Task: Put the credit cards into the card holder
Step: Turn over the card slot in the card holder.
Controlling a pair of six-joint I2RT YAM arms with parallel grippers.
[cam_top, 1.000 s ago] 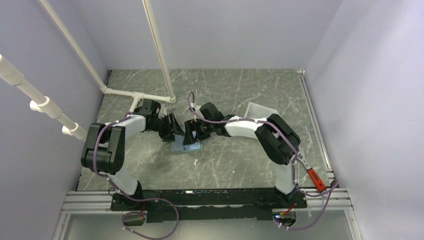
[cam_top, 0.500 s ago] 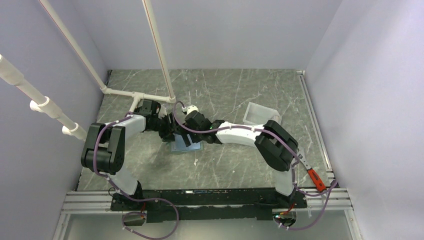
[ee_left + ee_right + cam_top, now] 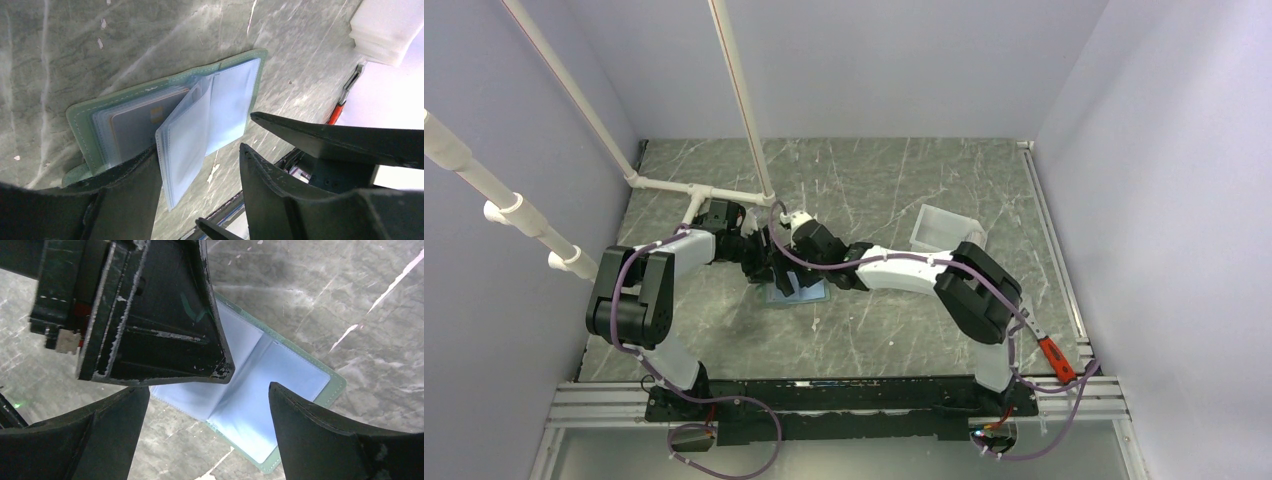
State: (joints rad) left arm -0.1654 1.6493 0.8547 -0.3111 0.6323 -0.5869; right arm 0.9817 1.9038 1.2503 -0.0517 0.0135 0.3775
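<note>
Holder: the card holder (image 3: pixel 801 293) lay open and flat on the surface (image 3: pixel 894 190), centre of the overhead frame, where the two arms' tips met. Green border showed outside, blue pockets faced up.
Card seen: one pale card (image 3: pixel 134 129) with a gold chip sat inside a clear pocket, left half of the holder in the left wrist frame.
Other card: the orange-yellow card was not visible in any view. It might have been under the leaves; could not tell.
Loose cards: none showed on the surface.
Left end effector (image 3: pixel 197 152): released, fingers apart. The lower-left finger was against the holder's near edge. A clear leaf (image 3: pixel 185 150) stood loose between the fingers, not pinched.
Right end effector (image 3: pixel 207 390): released, spread wide over the blue pockets, grasping nothing.
Bin: the white bin (image 3: pixel 944 228) sat right of centre, well apart from the holder.
Progress: judged late, with at least one card in. The second card's seating was left unconfirmed.
</note>
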